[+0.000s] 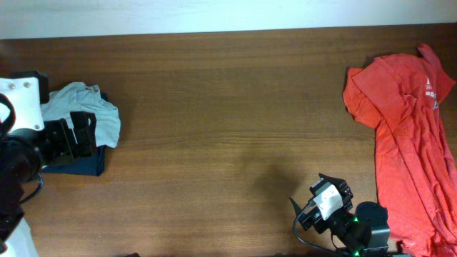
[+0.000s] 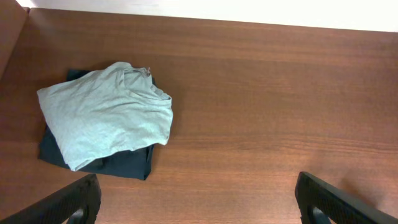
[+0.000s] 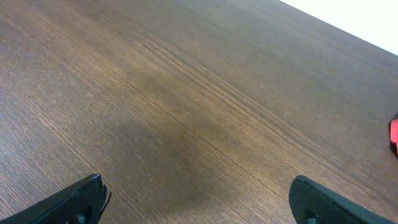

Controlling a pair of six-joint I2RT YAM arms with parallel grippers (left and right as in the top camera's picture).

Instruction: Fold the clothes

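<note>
A folded pale grey-blue T-shirt [image 2: 109, 115] lies on top of a folded navy one [image 2: 121, 165] at the table's left edge. My left gripper [image 2: 198, 182] hovers open high above this stack [image 1: 93, 118], with nothing between its fingers [image 2: 74, 200]. An orange-red T-shirt [image 1: 410, 128] with white print lies crumpled and unfolded at the far right. Near the front edge, left of that shirt, my right gripper [image 1: 315, 194] stands open over bare wood. In the right wrist view only a sliver of the orange-red shirt [image 3: 394, 134] shows, and the right gripper [image 3: 198, 182] holds nothing.
The brown wooden table [image 1: 228, 107] stretches between the two piles. A pale wall strip [image 1: 214, 14] runs along its far edge. The left arm's white body [image 1: 21, 103] overlaps the stack's left side in the overhead view.
</note>
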